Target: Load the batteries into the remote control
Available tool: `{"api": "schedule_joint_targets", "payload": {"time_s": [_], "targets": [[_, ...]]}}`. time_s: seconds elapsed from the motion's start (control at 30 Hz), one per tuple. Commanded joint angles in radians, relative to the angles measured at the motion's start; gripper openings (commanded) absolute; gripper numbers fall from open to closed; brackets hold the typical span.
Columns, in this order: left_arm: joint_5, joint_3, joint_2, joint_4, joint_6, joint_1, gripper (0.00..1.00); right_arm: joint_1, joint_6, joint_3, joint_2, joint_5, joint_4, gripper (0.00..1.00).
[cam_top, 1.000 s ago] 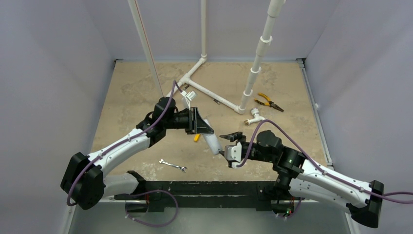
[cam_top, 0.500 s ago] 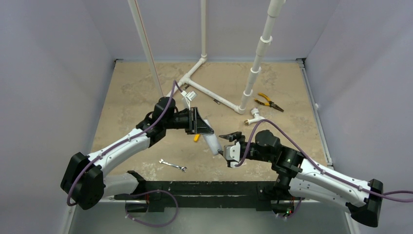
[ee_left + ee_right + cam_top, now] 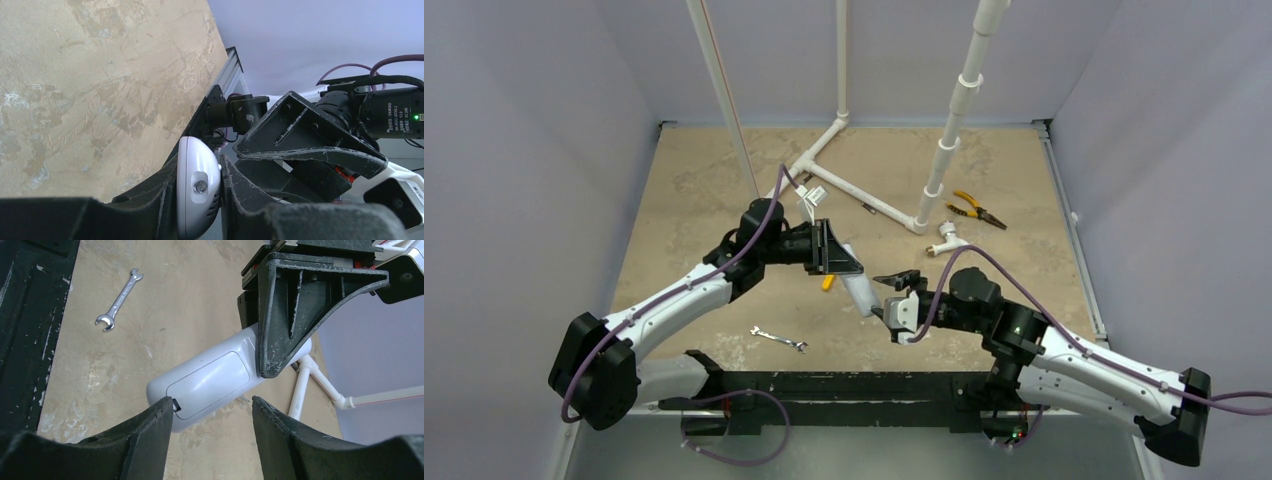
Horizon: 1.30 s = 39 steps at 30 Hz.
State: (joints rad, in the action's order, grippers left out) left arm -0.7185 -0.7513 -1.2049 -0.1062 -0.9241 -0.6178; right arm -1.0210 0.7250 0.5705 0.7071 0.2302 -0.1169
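My left gripper [image 3: 844, 262] is shut on the display end of the white remote control [image 3: 860, 292] and holds it tilted above the table. In the left wrist view the remote's rounded end [image 3: 197, 190] sits pinched between the jaws. The right wrist view shows the remote's back [image 3: 210, 380] with its battery cover closed. My right gripper [image 3: 212, 402] is open around the remote's free end, its left fingertip [image 3: 165, 407] right at the small notch on the cover's edge. My right gripper [image 3: 892, 300] meets the remote from the right. No batteries are in view.
A small wrench [image 3: 778, 339] lies near the front rail [image 3: 844, 385]. Yellow-handled pliers [image 3: 979, 209] and a white pipe fitting [image 3: 946, 240] lie at the back right. A white pipe frame [image 3: 864, 195] stands behind the arms. A small yellow object [image 3: 827, 283] lies under the remote.
My right gripper has stayed in place at the remote's end. The left gripper and the remote have stayed put.
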Motion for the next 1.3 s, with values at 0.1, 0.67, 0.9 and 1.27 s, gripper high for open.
{"api": "schedule_joint_targets", "payload": {"time_s": [0.1,0.67,0.9,1.27], "targets": [[-0.022,-0.019,0.007,-0.050,-0.003,-0.007,0.00,-0.004,0.002,-0.001,-0.042,-0.025,0.076,0.56],[-0.027,-0.022,-0.015,-0.059,-0.027,-0.007,0.00,-0.003,0.008,0.002,-0.053,-0.039,0.029,0.56],[-0.042,-0.020,-0.031,-0.085,-0.045,-0.007,0.00,-0.004,0.008,0.006,-0.061,-0.052,-0.002,0.57],[-0.051,-0.024,-0.053,-0.101,-0.055,-0.008,0.00,-0.004,0.011,0.009,-0.073,-0.066,-0.030,0.57]]}}
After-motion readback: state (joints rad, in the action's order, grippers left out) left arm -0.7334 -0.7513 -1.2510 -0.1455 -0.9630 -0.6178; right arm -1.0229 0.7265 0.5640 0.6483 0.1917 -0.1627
